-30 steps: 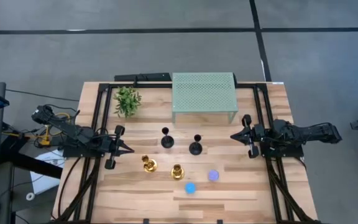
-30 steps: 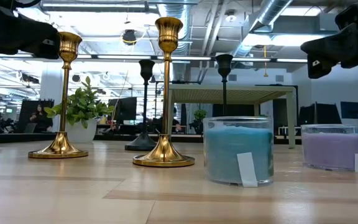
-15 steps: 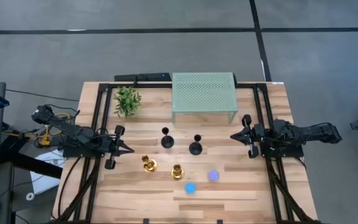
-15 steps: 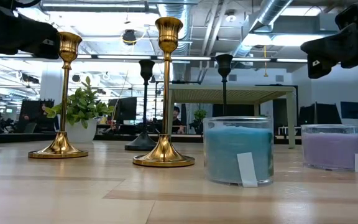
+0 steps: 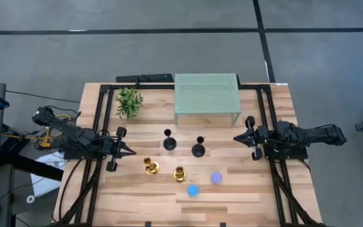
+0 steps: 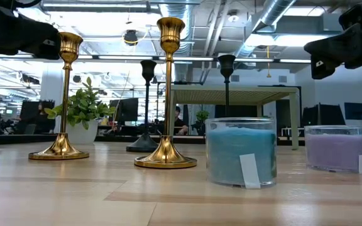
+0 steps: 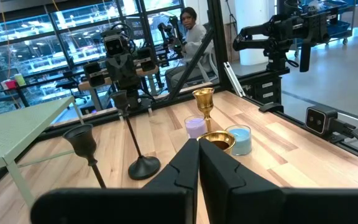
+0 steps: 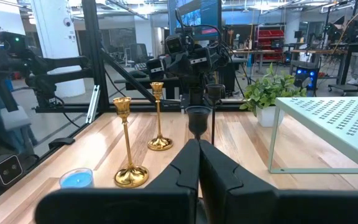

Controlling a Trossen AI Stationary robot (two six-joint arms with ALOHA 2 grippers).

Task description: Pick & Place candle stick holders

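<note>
High view: four candle stick holders (image 5: 174, 157) upright mid-desk, untouched. Left gripper (image 5: 128, 152), right gripper (image 5: 238, 139) pinched together at desk's side edges. Best: open fingers, approach stem level, clamp low, lift straight.

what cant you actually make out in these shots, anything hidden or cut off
- Low view: the base of the right-hand black candle stick holder is hidden behind the blue candle jar.
- Left wrist view: the nearer gold candle stick holder shows only its cup; the shut left gripper covers the rest.
- Right wrist view: the near black holder's base is behind the shut right gripper.
- Low view: the print on the jar's label is too small to read.
</note>
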